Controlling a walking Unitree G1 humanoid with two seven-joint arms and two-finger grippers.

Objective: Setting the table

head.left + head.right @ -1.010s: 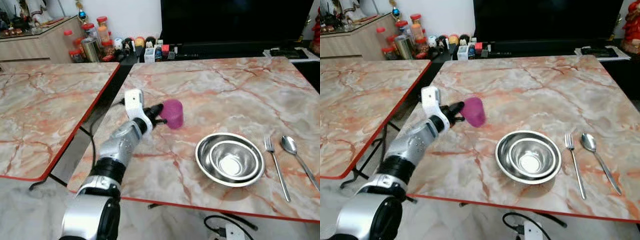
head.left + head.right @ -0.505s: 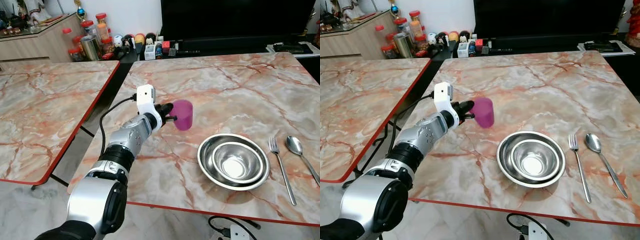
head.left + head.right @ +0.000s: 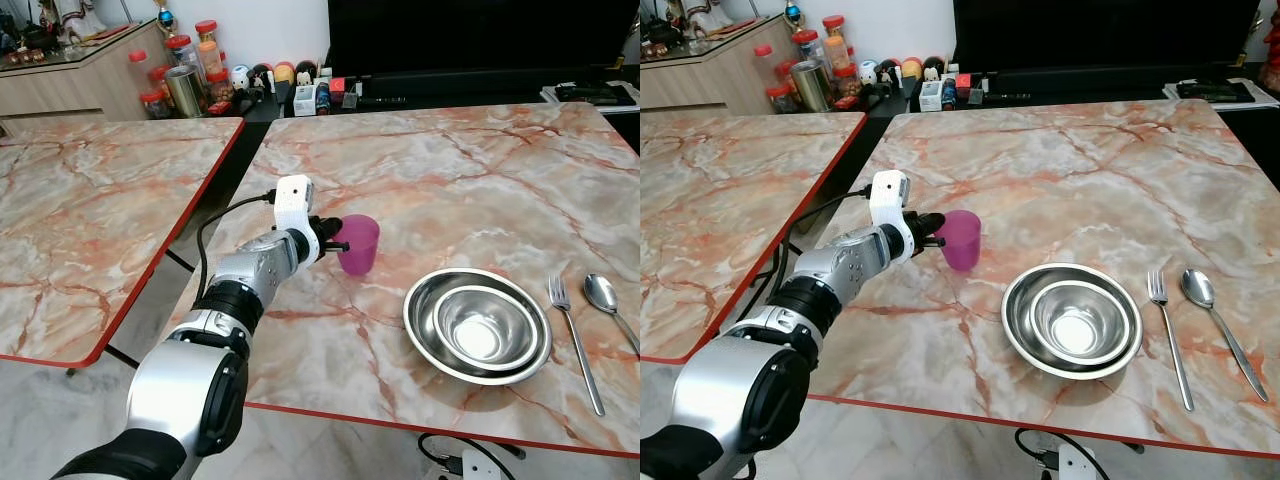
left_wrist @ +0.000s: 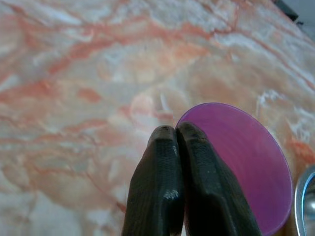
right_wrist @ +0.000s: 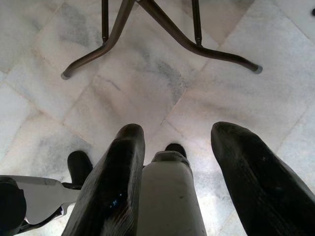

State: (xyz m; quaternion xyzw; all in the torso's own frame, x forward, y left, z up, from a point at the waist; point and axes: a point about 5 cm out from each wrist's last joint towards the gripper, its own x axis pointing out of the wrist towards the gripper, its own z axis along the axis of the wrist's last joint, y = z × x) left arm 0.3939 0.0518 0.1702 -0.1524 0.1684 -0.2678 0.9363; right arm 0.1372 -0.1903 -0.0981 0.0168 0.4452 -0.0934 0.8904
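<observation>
The cup, likely light and rigid, is pinched at its rim by the left gripper.

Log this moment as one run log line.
step: placing cup | left gripper: shut on pink plastic cup, upright above marble table | right gripper: open, idle | nested steel bowls: untouched

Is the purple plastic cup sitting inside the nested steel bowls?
No. The purple plastic cup is held above the marble table to the left of the nested steel bowls, pinched by the left gripper.
</observation>
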